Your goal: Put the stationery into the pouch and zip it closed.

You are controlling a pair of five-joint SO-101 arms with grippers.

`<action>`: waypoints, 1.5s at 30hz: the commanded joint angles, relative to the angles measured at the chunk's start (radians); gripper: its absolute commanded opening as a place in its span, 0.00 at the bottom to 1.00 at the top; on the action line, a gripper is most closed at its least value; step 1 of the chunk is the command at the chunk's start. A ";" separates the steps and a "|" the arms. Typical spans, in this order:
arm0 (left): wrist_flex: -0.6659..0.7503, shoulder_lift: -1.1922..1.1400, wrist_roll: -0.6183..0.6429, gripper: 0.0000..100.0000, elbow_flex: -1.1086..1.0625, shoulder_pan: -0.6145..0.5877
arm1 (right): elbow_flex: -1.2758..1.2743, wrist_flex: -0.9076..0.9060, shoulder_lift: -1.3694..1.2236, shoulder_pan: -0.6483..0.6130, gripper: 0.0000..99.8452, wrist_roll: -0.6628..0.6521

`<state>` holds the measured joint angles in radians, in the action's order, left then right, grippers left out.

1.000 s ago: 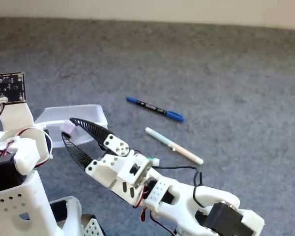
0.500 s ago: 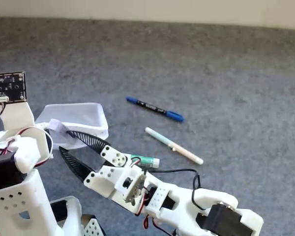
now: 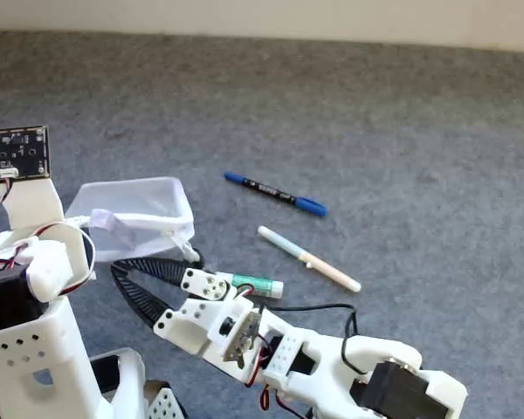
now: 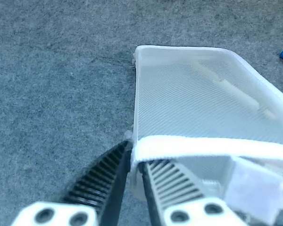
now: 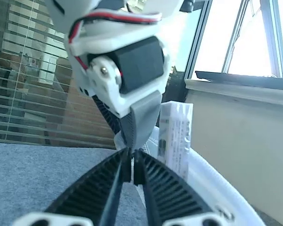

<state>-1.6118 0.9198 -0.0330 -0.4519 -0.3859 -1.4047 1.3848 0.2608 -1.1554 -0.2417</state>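
High view. The right gripper has dropped lower than a second ago, and its black jaws, then widely spread, are now drawn in until the tips nearly meet. The white mesh pouch sits just beyond those tips and shows more of its body than before; it has stayed in place while the right gripper moved down off it. A green-capped marker, partly hidden earlier, now shows more fully just behind the jaws' base. The blue pen and the pale pen lie well behind the jaws and have not moved.

Left wrist view. The left gripper is pinching the pouch's white rim band between its jaws. The mesh body stretches away ahead of them. A pale stick shape shows through the mesh; whether it is inside or behind cannot be told.

Right wrist view. The jaws are pressed almost together, with no object seen between them. The pouch rim lies just beside them, and the left arm is straight ahead.

Judgement: the pouch is held and presented, three items are still outside it, and loading is at an early stage.
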 commanded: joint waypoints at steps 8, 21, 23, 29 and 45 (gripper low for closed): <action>0.023 0.001 0.005 0.00 0.001 0.016 | 0.007 -0.151 0.010 0.025 0.00 0.011; 0.023 0.001 0.005 0.00 -0.001 0.016 | 0.073 -0.208 0.012 0.110 0.00 0.138; 0.023 0.001 0.005 0.00 0.001 0.016 | 0.104 -0.211 0.010 0.111 0.00 0.172; 0.023 0.001 0.005 0.00 0.001 0.016 | 0.219 -0.341 0.010 0.154 0.00 0.293; 0.028 0.001 0.005 0.00 0.001 0.016 | 0.249 -0.779 0.199 0.166 0.00 0.345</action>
<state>-1.6011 0.9183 -0.0284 -0.4534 -0.3859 -1.2037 0.6943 0.3437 -1.0111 0.0944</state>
